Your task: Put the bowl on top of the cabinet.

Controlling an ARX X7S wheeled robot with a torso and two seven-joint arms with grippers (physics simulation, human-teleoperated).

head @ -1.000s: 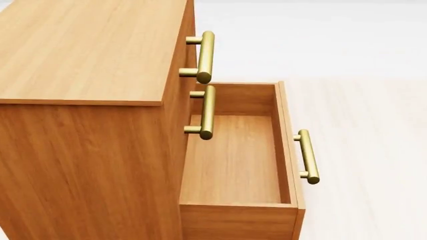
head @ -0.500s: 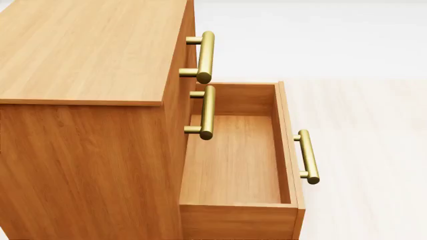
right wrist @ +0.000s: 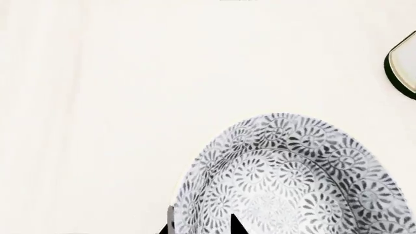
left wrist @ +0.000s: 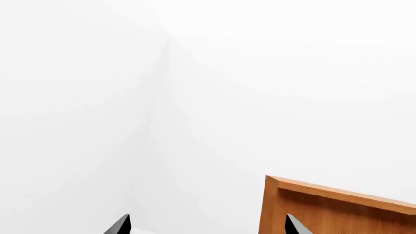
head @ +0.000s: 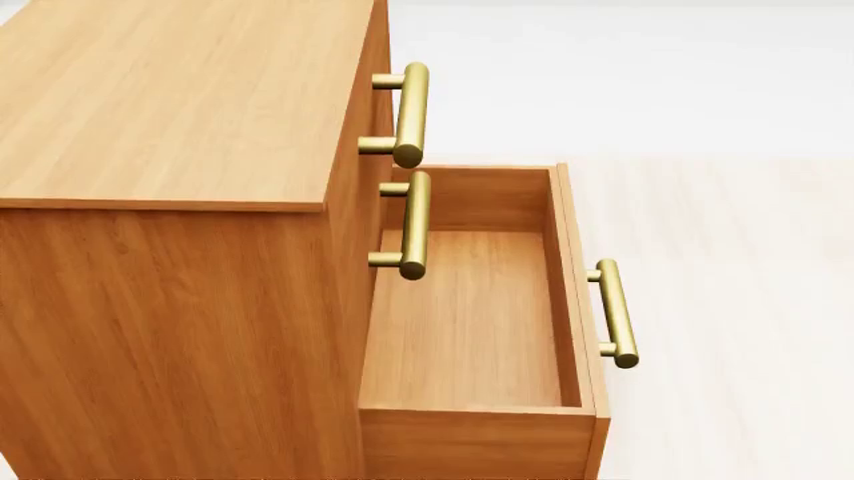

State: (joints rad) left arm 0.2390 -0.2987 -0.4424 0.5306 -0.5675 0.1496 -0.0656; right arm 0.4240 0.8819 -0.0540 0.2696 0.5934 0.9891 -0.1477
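In the head view the orange-brown cabinet fills the left, its flat top bare. Neither gripper nor the bowl shows in that view. The right wrist view has the patterned bowl close up above a pale floor. My right gripper is shut on the bowl's rim, with one dark fingertip outside it and the other over the inside. In the left wrist view my left gripper is open, its two tips far apart with nothing between them. A corner of the cabinet lies beyond its one tip.
The lowest drawer stands pulled out and empty, its brass handle sticking out to the right. Two more brass handles project from the shut drawers above. A white, dark-rimmed object shows at the right wrist view's edge.
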